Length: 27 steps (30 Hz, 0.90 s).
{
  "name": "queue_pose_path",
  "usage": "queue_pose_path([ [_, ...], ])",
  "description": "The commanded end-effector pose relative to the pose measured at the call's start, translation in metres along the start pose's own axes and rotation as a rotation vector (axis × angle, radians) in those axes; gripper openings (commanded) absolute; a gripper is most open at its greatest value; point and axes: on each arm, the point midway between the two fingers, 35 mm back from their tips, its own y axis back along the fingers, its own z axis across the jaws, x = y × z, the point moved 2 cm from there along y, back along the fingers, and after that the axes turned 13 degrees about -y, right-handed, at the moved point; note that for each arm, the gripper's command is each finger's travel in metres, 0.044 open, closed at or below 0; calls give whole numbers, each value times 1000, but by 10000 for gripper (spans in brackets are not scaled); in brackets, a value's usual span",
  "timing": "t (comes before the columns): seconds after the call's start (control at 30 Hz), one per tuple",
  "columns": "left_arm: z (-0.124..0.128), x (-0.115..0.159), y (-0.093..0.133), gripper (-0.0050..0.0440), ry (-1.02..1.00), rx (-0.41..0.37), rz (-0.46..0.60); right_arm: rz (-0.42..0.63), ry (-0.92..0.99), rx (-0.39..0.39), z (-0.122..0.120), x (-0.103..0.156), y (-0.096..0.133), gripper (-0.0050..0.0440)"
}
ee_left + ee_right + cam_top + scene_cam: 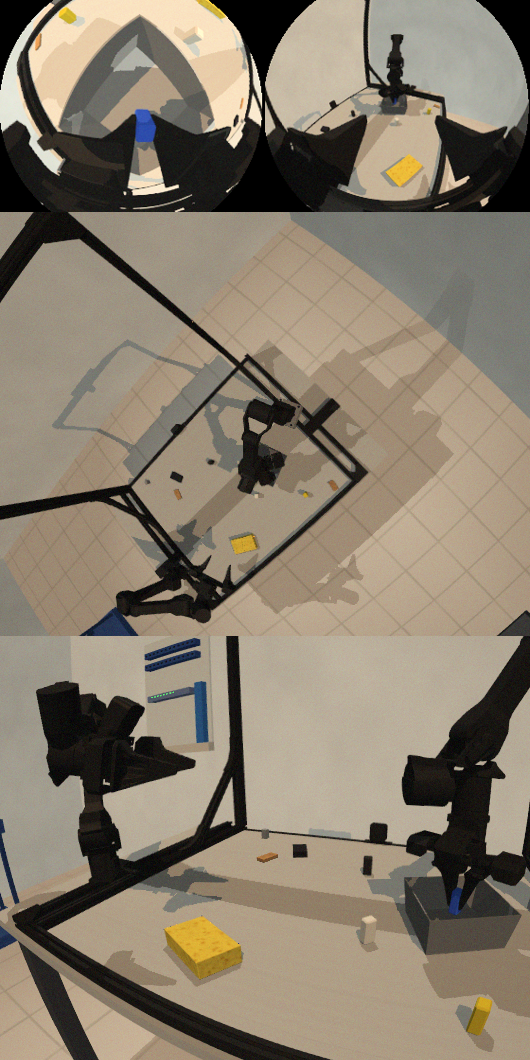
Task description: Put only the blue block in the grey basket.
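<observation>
My left gripper [457, 898] is shut on the blue block [455, 901] and holds it upright inside the grey basket [462, 916], which stands flat on the table at the right. In the left wrist view the blue block [143, 126] sits between my fingertips with the basket's inner corner [138, 74] right below. From above, the left arm [255, 462] covers the basket. My right gripper [170, 761] is open and empty, raised high at the table's left corner, far from the basket.
A yellow sponge [203, 946] lies at the front left. A white block [368, 929] stands just left of the basket. A yellow block [479, 1016] stands at the front right. An orange block [267, 857] and small dark blocks [299, 850] lie at the back.
</observation>
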Motion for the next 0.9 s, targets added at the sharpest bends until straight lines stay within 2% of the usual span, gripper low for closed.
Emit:
queue_pose_path([
  [0.0,1,3,-4,0,4,-7,12,0,3,-2,0,0,0,400],
  [0.47,1,3,-4,0,4,-7,12,0,3,-2,0,0,0,400],
  [0.87,1,2,-19,0,4,-7,12,0,3,-2,0,0,0,400],
])
